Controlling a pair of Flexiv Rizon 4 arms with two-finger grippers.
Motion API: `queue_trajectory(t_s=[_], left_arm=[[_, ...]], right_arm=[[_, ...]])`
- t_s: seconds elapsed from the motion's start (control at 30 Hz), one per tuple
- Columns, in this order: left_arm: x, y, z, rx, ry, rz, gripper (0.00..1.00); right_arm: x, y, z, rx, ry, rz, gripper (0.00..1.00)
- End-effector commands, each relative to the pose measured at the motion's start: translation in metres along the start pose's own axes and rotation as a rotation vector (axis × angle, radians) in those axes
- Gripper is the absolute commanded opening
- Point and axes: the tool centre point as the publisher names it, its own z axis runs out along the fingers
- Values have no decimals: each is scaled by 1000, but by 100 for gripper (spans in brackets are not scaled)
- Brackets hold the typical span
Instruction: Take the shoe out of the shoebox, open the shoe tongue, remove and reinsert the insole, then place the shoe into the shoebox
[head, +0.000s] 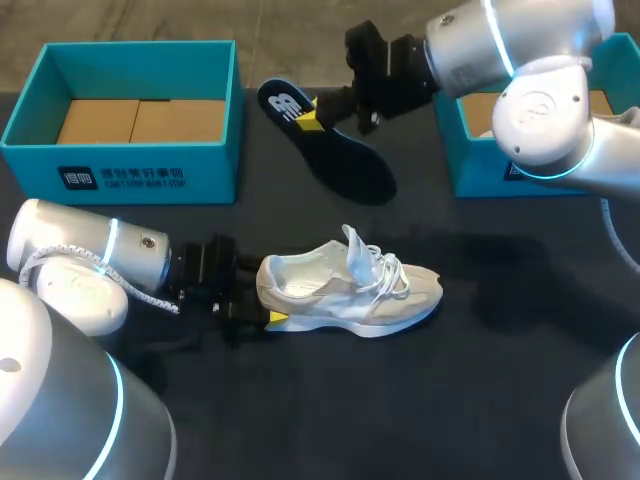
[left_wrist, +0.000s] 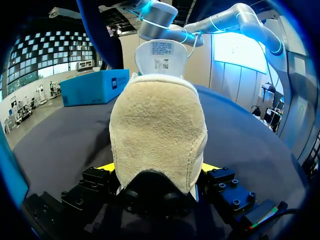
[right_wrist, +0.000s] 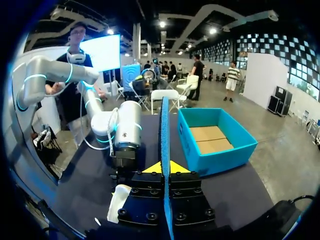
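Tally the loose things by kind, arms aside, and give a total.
Boxes: 2 (left box, right box)
Shoes: 2
Insole: 1
Total: 5

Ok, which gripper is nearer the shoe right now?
Left. The left gripper grips the shoe by its heel; the right gripper holds the insole well beyond it.

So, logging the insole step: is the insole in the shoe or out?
Out: the right tool grips the insole, apart from the shoe.
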Motion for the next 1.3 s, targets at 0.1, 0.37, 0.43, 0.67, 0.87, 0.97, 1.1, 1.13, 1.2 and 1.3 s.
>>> queue_trajectory(t_s=[0.1, 0.37, 0.43, 0.67, 0.87, 0.97, 1.1, 1.13, 1.2, 1.3], left_arm=[[-1, 2, 0, -4, 2, 0, 0], [-1, 2, 0, -4, 2, 0, 0], [-1, 2, 0, -4, 2, 0, 0], [-1, 2, 0, -4, 2, 0, 0], [-1, 2, 0, -4, 2, 0, 0], [-1, 2, 0, -4, 2, 0, 0], [-1, 2, 0, -4, 2, 0, 0], [-1, 2, 0, -4, 2, 0, 0], [-1, 2, 0, -4, 2, 0, 0], [-1, 2, 0, -4, 2, 0, 0]], right_arm=[[0, 0, 1, 0, -1, 0, 0], [-2, 3, -9, -51, 3, 35, 0], [-3, 7, -15, -82, 22, 67, 0], [-8, 31, -47, -135, 46, 130, 0], [-10, 52, -68, -152, 52, 186, 0], [-4, 65, -76, -154, 50, 212, 0], [5, 81, -87, -194, 45, 219, 0], [8, 85, -89, -208, 49, 220, 0], [13, 90, -93, -221, 56, 219, 0], [19, 96, -100, -213, 42, 210, 0]])
